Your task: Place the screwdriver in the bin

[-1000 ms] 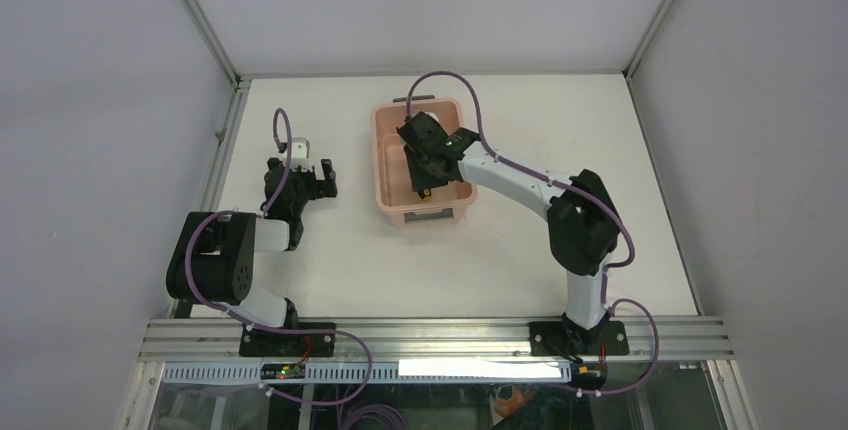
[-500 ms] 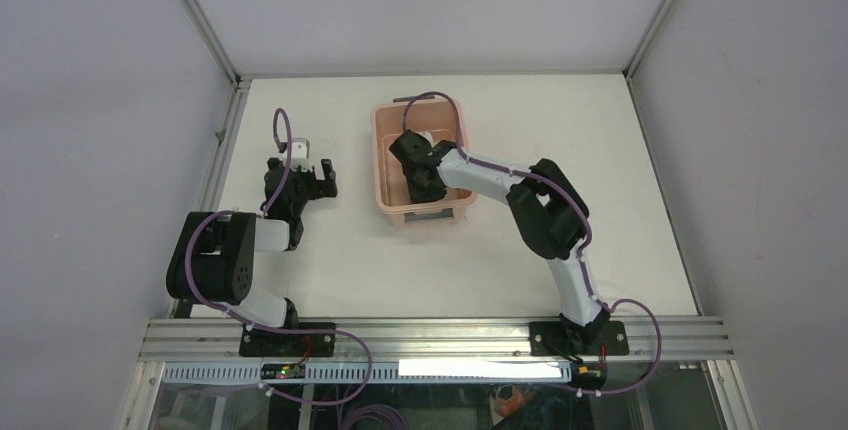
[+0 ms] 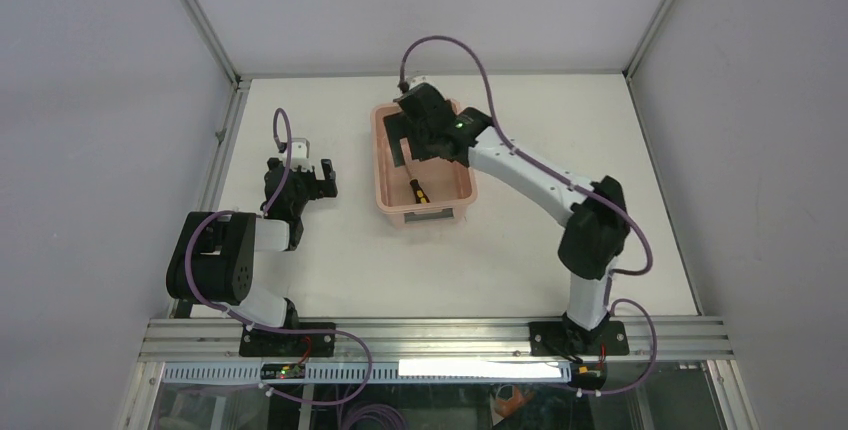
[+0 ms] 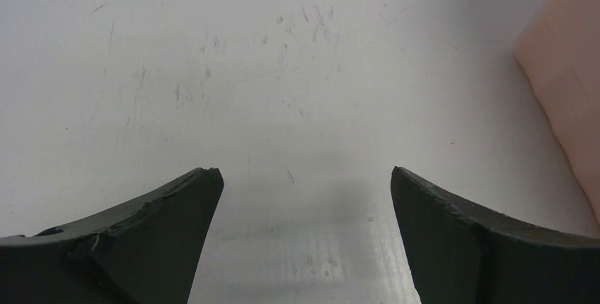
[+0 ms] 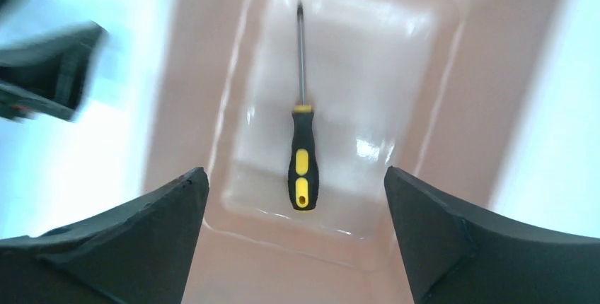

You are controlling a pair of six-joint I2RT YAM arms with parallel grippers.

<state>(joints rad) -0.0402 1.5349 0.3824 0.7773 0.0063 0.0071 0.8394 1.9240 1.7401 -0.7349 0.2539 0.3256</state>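
Right tool (image 5: 294, 174) gapes wide and empty over the bin (image 5: 200, 92), screwdriver (image 5: 302, 117) lying flat inside. Light and stiff, likely; its black-and-yellow handle offers the surest hold.

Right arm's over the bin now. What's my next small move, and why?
Probably lift the right gripper straight up and pull it back clear of the bin. The screwdriver lies flat on the bin's floor, and the gripper's jaws stand open above it, touching nothing, so the drop looks done.
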